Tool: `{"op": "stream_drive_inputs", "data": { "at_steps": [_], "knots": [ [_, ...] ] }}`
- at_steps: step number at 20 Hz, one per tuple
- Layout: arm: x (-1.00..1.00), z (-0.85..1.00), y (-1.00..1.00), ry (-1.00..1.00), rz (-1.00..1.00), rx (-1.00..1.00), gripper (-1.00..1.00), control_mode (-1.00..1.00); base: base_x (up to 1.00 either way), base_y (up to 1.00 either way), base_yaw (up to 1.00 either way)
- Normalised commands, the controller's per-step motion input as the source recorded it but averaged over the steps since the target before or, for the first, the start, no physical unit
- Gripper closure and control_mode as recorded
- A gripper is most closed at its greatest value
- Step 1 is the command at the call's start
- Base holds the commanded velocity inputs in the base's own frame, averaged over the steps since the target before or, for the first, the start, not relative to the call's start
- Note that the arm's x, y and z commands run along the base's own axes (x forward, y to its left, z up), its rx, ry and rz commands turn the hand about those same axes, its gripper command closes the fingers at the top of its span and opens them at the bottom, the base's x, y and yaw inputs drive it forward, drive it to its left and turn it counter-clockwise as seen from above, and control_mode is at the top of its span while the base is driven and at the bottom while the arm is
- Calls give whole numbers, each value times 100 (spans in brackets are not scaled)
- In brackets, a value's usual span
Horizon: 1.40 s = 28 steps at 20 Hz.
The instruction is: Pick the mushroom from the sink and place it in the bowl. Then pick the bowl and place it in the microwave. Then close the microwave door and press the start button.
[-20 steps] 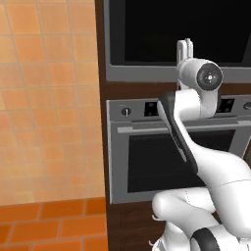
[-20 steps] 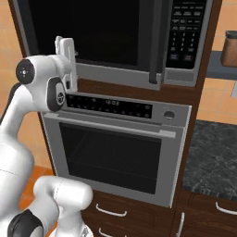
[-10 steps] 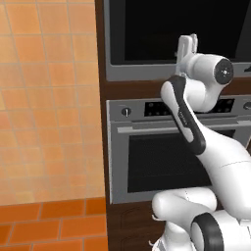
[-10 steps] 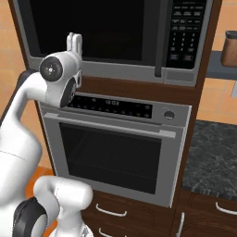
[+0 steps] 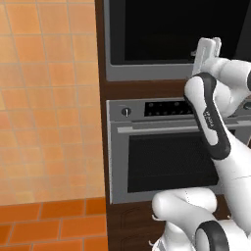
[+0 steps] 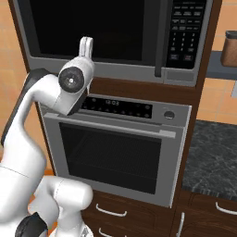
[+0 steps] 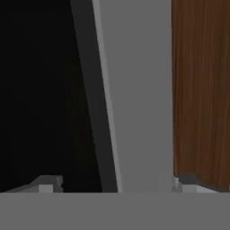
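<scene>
A white robot arm reaches up in front of a tall dark wood cabinet that holds two built-in appliances. The upper one is the microwave, and its microwave door, a dark glass panel in a grey frame, lies flat against the front, closed. To the right of the door is a dark keypad of small buttons. Below the microwave sits a steel oven with a control strip, a round knob and a dark window.

The gripper points forward, just in front of the grey lower frame of the microwave. In the right base view the same gripper shows against the lower left part of the door. In the hand view the fingertips stand far apart, released, with nothing between them; beyond them are dark glass, a grey frame strip and brown wood.

To the left of the cabinet is an orange tiled wall. To the right is a dark speckled counter, and a brown canister on a shelf above it.
</scene>
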Motion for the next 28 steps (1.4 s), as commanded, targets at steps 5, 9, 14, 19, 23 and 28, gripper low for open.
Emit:
{"op": "stream_drive_inputs", "data": {
  "at_steps": [5,9,14,19,23,28],
  "knots": [
    [-84,0,-100,0,4,10,-100,-100,0,0,0],
    [-86,0,-100,0,4,13,-100,-100,0,0,0],
    [-77,0,-100,0,5,11,-100,-100,0,0,0],
    [-35,0,-89,0,11,7,-100,-100,0,0,0],
    [26,-14,-16,0,18,3,-100,-100,0,0,0],
    [58,3,6,-13,7,3,-100,-100,0,0,0]
  ]
}}
